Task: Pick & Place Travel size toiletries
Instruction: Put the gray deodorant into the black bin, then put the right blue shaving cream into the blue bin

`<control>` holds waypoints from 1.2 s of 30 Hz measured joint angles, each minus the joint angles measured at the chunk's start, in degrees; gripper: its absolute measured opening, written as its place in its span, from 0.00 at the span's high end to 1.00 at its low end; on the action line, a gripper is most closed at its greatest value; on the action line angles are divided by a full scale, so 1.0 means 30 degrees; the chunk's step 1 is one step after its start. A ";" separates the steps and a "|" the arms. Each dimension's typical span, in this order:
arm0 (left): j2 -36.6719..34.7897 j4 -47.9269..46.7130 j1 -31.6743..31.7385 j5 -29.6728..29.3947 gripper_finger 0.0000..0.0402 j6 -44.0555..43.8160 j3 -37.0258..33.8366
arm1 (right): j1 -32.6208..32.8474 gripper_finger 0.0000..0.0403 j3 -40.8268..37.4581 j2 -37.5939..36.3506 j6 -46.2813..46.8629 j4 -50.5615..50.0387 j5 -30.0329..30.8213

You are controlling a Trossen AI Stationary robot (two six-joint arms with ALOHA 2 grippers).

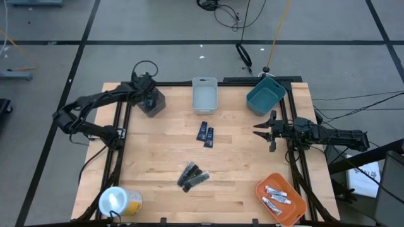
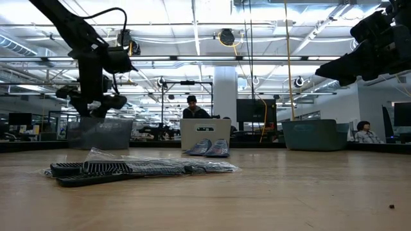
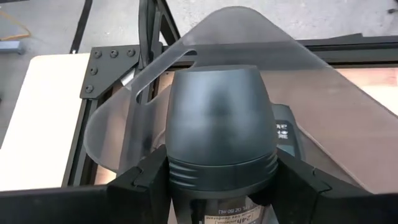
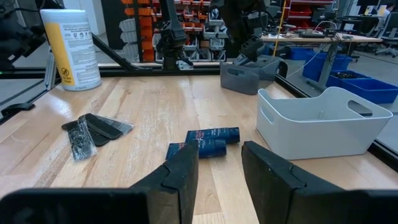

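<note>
step: you're opening left tool (image 3: 221, 186) around a dark grey piece (image 3: 222, 127) over the clear bin (image 1: 151, 101)
next: you're releasing it
right tool (image 1: 268, 130): idling at 3 o'clock, fingers apart, empty

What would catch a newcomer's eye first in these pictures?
The left gripper at the table's far left corner, opening around a dark grey oval piece over a smoky bin. Then the orange tray of tubes at the near right corner, and the white tub with a yellow label opposite.

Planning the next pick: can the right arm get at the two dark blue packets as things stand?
Probably yes. The right tool hangs empty, and bare table lies between it and the dark blue packets; the white bin stands off to one side.
</note>
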 joint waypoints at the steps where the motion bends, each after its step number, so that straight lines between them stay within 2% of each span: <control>1: 0.0110 -0.0017 0.0000 0.0006 0.49 -0.0018 0.0000 | 0.0000 0.72 0.0000 0.0005 0.0000 -0.0001 0.0000; 11: 0.0303 -0.0091 0.0000 0.0009 0.38 0.0098 0.0000 | 0.0000 0.72 0.0000 0.0002 -0.0022 -0.0007 0.0000; 23: 0.0232 0.0076 -0.0434 0.0016 0.37 0.1675 0.0000 | 0.0000 0.72 0.0000 0.0005 -0.0066 -0.0007 0.0000; 29: -0.0547 0.0607 -0.1210 0.0006 0.37 0.2428 -0.0007 | 0.0000 0.72 0.0000 -0.0002 -0.0066 -0.0012 0.0000; 36: -0.2993 0.1032 -0.3000 0.0075 0.37 0.3372 -0.0007 | 0.0000 0.72 0.0000 -0.0001 -0.0073 -0.0007 0.0000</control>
